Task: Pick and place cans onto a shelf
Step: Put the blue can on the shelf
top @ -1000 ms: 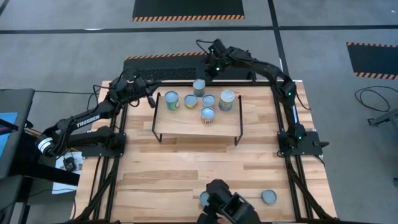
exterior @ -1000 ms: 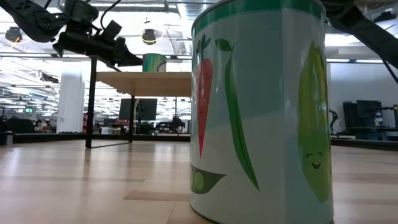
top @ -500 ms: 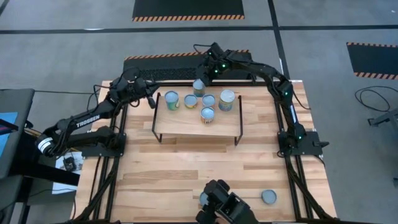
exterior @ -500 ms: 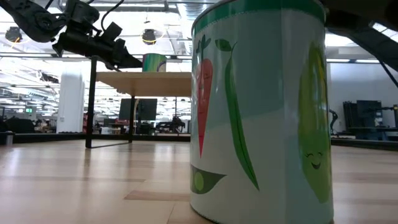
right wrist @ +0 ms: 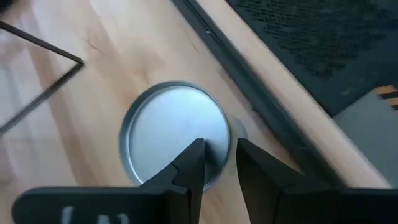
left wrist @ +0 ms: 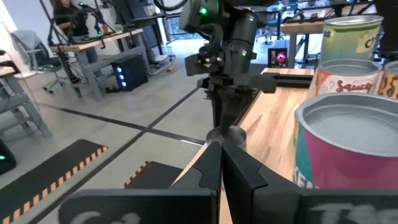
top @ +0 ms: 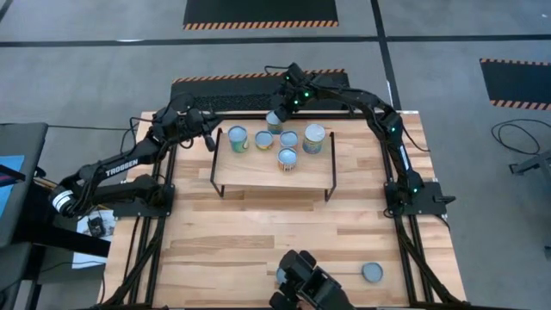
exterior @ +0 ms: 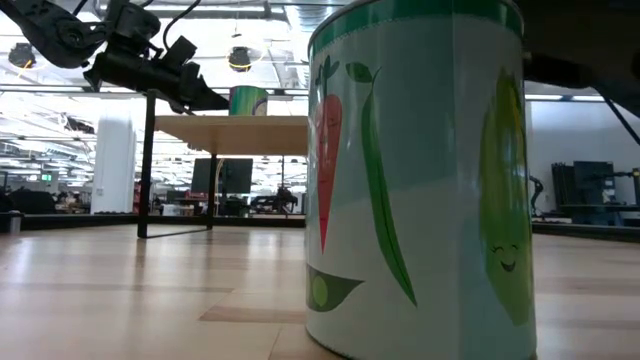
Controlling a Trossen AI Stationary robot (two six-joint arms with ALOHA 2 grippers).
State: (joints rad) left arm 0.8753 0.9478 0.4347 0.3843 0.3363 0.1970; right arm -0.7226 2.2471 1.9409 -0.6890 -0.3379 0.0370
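Observation:
Several cans (top: 287, 158) stand upright on the light wooden shelf (top: 258, 176). One more can (top: 275, 121) stands on the tabletop just behind the shelf's far edge. My right gripper (top: 281, 109) hangs over it, pointing down and slightly open. In the right wrist view (right wrist: 219, 149) one fingertip is over the can's silvery top (right wrist: 171, 130) and the other is outside its rim. My left gripper (top: 209, 138) is shut and empty at the shelf's left end, next to a pink-labelled can (left wrist: 348, 149). My right gripper comes from above with the can's rim (right wrist: 225, 138), on the side toward the table's far edge, between its two fingers. I cannot tell whether the fingers touch it. The can stands upright on the table.
A vegetable-labelled can (exterior: 415, 180) stands close to the low camera near the table's near edge. Another can (top: 372, 272) stands to its right. A dark device (top: 306, 282) sits at the near edge. The table's black frame (right wrist: 261, 106) runs close behind the far can.
My right gripper has moved toward the table's left and near edges, and down over the can behind the shelf. That can and the cans on the shelf have stayed in place.

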